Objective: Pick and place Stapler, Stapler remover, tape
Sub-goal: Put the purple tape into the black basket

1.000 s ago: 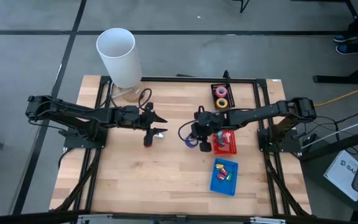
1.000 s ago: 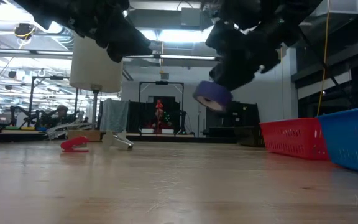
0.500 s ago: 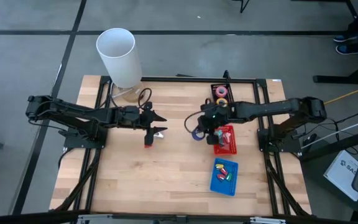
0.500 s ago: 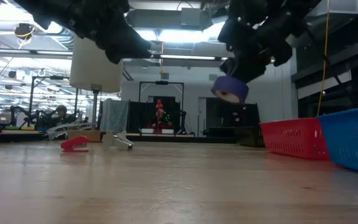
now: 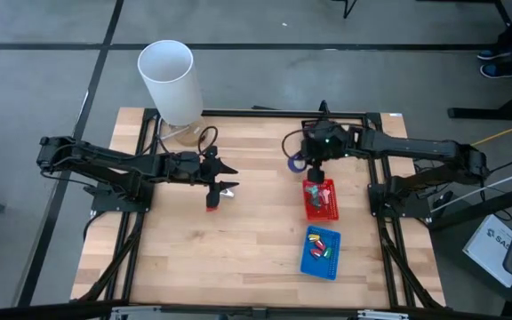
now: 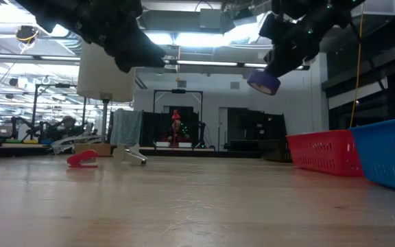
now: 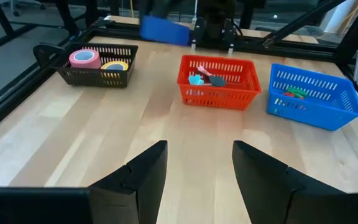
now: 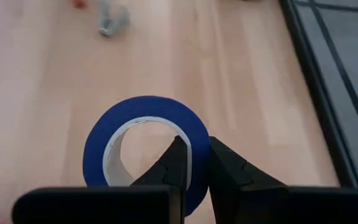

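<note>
The right gripper (image 8: pixel 191 163) pinches the wall of a blue ring-shaped roll of tape (image 8: pixel 146 144), one finger inside the ring and one outside, holding it in the air near the wooden table's (image 5: pixel 238 258) far edge, just beside the black wire basket (image 7: pixel 92 64) that holds a pink roll (image 7: pixel 84 58) and a yellow roll (image 7: pixel 113 65). The left gripper (image 7: pixel 194 168) hangs with fingers spread and empty over the table's left-middle, above a small red tool (image 6: pixel 81 159), probably the stapler, and a silver one (image 6: pixel 134 156).
</note>
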`<state>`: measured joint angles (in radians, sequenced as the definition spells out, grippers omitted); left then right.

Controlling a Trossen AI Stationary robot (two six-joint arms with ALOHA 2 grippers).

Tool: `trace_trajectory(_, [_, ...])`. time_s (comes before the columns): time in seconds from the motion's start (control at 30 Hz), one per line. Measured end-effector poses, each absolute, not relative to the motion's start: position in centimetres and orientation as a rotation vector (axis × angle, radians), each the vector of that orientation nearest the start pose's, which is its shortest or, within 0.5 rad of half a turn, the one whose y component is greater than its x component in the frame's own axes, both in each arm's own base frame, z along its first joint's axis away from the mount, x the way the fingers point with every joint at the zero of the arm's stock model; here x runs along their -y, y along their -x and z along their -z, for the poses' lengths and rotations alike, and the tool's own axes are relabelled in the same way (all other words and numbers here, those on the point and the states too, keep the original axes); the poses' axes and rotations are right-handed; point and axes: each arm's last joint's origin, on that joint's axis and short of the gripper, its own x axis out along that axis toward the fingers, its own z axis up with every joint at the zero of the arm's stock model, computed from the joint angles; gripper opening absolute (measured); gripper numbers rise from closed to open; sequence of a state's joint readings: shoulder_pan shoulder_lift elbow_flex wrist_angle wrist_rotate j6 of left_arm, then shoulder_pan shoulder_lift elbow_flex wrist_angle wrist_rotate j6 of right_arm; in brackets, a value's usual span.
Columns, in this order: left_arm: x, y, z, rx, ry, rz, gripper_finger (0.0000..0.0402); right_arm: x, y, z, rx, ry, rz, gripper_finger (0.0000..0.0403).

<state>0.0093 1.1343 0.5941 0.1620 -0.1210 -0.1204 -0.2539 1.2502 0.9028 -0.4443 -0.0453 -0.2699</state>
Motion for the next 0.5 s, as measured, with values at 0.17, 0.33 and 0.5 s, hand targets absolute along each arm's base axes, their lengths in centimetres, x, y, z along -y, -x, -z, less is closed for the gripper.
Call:
trace_trajectory(0.17, [-0.6,-23.9,-23.2,-0.373,0.094,-0.171,0.018,7.5,-23.5,-26.1,-0.841,0.119,0.163,0.0039])
trace_trajectory(0.33, [-0.6,-23.9,-23.2,-0.374,0.094,-0.171,0.018,8.7,-22.7,-25.9,-0.892,0.086,0.207,0.0039])
trace_trajectory(0.5, [-0.6,-23.9,-23.2,-0.375,0.094,-0.171,0.018,10.1,-21.5,-24.7,-0.943,0.058,0.289,0.0039])
